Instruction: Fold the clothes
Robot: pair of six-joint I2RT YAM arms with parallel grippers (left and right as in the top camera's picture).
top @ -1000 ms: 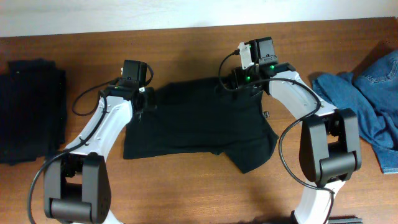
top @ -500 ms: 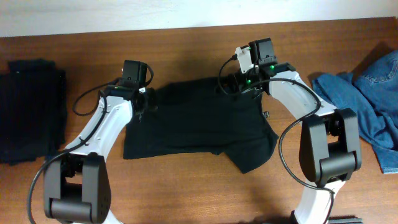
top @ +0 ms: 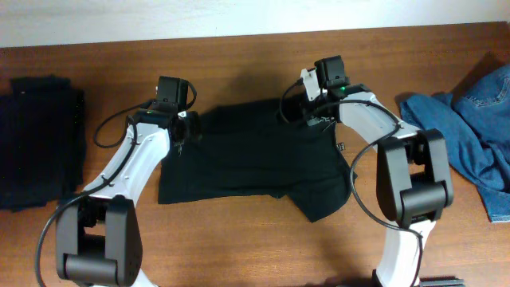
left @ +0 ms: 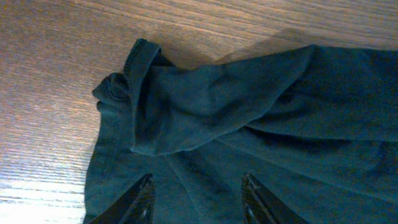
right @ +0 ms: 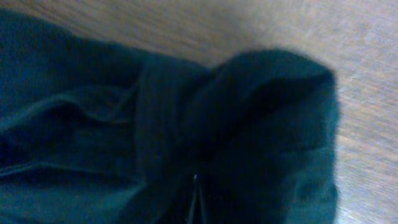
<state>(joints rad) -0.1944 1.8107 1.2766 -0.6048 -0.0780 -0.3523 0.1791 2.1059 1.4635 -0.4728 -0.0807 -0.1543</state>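
A black garment (top: 255,159) lies spread out at the table's middle, with one flap hanging toward the front right. My left gripper (top: 186,130) hovers over its far left corner. In the left wrist view that gripper (left: 198,200) is open, its fingertips (left: 142,198) held apart over the cloth below a rolled sleeve hem (left: 134,74). My right gripper (top: 298,110) is at the garment's far right corner. In the right wrist view it (right: 194,198) is shut, with dark cloth (right: 261,106) bunched up around its tips. A second pile of black clothes (top: 36,139) lies folded at the far left.
Blue denim (top: 474,127) lies crumpled at the right edge of the wooden table (top: 239,239). Cables loop beside both arms. The pale wall runs along the table's back edge.
My right gripper has closed on the garment's far right corner and moved down. The left gripper and the cloth have stayed put.
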